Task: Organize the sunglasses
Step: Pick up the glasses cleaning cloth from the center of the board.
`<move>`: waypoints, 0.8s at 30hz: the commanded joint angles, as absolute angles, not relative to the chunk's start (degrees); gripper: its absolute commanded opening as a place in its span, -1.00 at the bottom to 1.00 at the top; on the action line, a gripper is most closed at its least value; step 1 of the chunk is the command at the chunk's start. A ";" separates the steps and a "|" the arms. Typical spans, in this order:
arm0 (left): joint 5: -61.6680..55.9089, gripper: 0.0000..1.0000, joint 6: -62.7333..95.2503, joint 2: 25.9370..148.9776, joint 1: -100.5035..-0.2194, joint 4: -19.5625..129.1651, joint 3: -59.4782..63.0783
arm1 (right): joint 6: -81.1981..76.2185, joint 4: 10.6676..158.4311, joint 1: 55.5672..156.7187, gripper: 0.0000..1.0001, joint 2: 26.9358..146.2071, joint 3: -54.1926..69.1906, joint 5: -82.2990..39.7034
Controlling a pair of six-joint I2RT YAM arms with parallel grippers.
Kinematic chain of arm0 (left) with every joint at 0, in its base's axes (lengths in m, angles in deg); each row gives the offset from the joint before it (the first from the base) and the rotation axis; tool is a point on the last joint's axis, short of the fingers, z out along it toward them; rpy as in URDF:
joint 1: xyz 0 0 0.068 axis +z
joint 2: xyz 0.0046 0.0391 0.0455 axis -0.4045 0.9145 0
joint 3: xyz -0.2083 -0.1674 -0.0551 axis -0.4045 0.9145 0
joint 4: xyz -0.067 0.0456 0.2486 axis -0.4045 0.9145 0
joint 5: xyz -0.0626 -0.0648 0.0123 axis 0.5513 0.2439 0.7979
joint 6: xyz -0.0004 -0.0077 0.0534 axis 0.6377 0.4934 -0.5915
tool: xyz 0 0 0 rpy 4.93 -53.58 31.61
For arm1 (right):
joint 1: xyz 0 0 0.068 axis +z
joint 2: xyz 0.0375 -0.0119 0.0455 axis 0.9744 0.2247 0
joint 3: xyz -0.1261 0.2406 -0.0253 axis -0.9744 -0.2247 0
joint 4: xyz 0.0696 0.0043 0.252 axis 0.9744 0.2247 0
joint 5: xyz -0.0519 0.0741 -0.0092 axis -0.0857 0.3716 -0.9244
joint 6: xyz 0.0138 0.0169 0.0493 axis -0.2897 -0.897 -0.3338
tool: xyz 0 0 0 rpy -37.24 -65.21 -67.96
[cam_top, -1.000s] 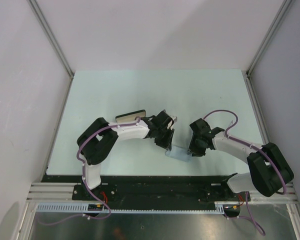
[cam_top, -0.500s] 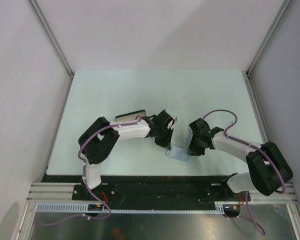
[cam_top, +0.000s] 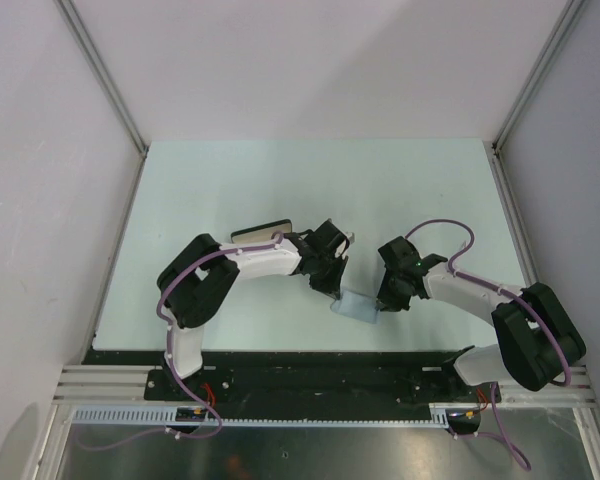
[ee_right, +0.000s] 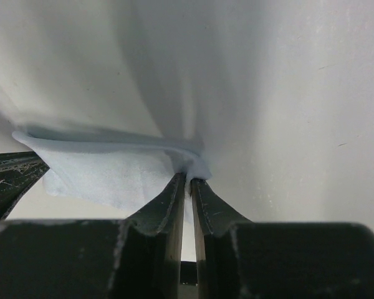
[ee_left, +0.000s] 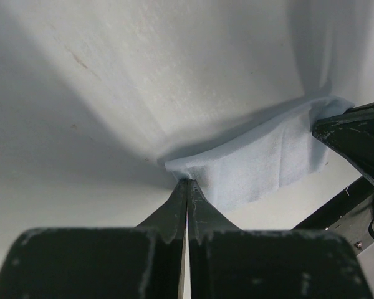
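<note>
Little has shifted in the last second; both pincers have closed further on the light blue cloth (cam_top: 358, 303), hardly more. No view shows the sunglasses; I cannot tell where they are, whether under the cloth, inside its fold, or under an arm.

At the cloth's left end the left pincer (ee_left: 187, 184) has its jaws pressed flat together with only a hairline between them, nipping one corner at the very tips. At the right end the right pincer (ee_right: 187, 177) is shut down to a narrow slit with a cloth edge pinched in it. The cloth sags between the two, low over the tabletop (cam_top: 280, 180).

Both holds look shallow. If the arms pull apart or lift unevenly, I judge a corner could slip free and the cloth flop down on one side; if the glasses do lie in the fold, a tilt toward either end could tip them out. A careless sweep could also drag the hanging middle along the tabletop.

Beyond the cloth's left end, a black case (cam_top: 260, 233) lies mostly under the left arm, only a strip of it showing; open or shut, I cannot say. The wrist views show only cloth, fingertips and bare surface, all at close range and soft in focus.
</note>
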State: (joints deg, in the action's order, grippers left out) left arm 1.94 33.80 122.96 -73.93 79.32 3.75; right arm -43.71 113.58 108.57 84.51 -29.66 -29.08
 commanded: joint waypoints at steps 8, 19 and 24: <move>-3.14 -0.99 32.72 122.27 -74.05 83.27 4.18 | -44.45 113.31 109.36 -0.81 83.36 -30.26 -30.96; -2.97 -0.99 32.80 120.51 -74.05 83.19 3.48 | -44.80 114.19 109.98 -1.00 83.45 -28.50 -31.40; -2.97 -0.99 32.54 120.07 -74.05 83.19 3.48 | -44.98 114.63 110.33 -1.00 82.84 -27.97 -31.84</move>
